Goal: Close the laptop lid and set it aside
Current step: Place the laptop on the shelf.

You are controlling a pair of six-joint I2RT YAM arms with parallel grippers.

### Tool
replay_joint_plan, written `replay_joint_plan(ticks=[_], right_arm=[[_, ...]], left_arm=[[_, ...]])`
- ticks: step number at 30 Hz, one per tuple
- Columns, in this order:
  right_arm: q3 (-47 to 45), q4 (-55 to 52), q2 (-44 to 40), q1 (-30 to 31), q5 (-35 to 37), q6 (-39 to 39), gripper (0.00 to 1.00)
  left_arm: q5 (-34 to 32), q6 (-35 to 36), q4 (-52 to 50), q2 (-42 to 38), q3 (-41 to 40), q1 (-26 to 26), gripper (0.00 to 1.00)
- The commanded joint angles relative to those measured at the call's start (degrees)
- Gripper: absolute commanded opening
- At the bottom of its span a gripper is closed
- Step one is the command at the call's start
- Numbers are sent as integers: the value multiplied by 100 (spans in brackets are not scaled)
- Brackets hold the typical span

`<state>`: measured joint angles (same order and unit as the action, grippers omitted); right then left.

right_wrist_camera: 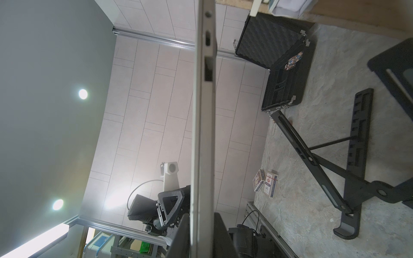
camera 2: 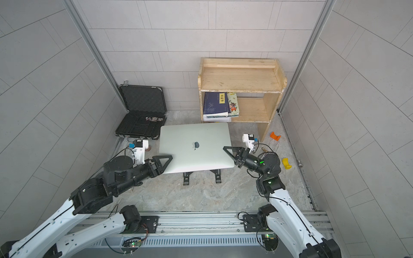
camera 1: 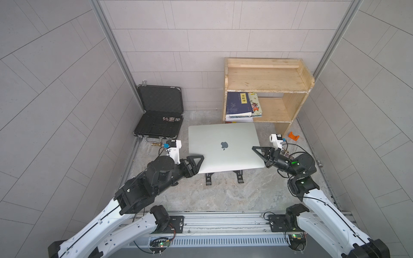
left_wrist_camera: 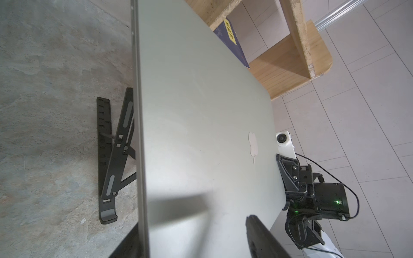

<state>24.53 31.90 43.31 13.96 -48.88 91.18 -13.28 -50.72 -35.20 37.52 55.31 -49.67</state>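
The laptop (camera 1: 223,147) hangs level between the two grippers with its lid (left_wrist_camera: 201,122) shut flat and the apple logo up. The right gripper (camera 1: 256,150) is clamped on the laptop's edge: the right wrist view shows one finger (right_wrist_camera: 181,234) against the lid and the other against the underside, with no gap. The left gripper (camera 1: 200,158) straddles the opposite edge, its jaws spread wider than the laptop is thick. Its upper finger (left_wrist_camera: 266,236) stands off the lid and throws a shadow on it. Below both grippers, under the laptop, is the stand (left_wrist_camera: 105,145); in both top views its two feet poke out under the near edge. Whether the laptop touches it I cannot tell. Beyond the left gripper's tip and to its outer side lies the open briefcase (camera 1: 159,120), its padded lid leaning on the wall. Beyond the right gripper stands the wooden shelf (camera 1: 268,76), with books (camera 1: 239,105) on its lower level. An orange piece (camera 1: 293,135) lies on the table near the right gripper's outer side, and in a top view a yellow piece (camera 2: 286,163) lies beside that arm's wrist.
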Motion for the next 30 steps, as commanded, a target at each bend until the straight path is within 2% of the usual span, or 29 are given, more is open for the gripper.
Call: replay_joint_plan(ticks=[1, 11, 20, 30], right_arm=[[404, 187, -243, -124, -351, -137, 0], [1046, -899, -441, -438, -675, -429, 0], [1927, -1997, -434, -660, -652, -594, 0], [2725, -2551, -101, -773, -540, -671, 0]], left_arm=[[484, -112, 575, -67, 353, -47, 59], [1106, -690, 1162, -18, 515, 26, 52], [1494, -1050, 1665, 253, 729, 149, 36], [2542, -1946, 2803, 1123, 879, 641, 20]])
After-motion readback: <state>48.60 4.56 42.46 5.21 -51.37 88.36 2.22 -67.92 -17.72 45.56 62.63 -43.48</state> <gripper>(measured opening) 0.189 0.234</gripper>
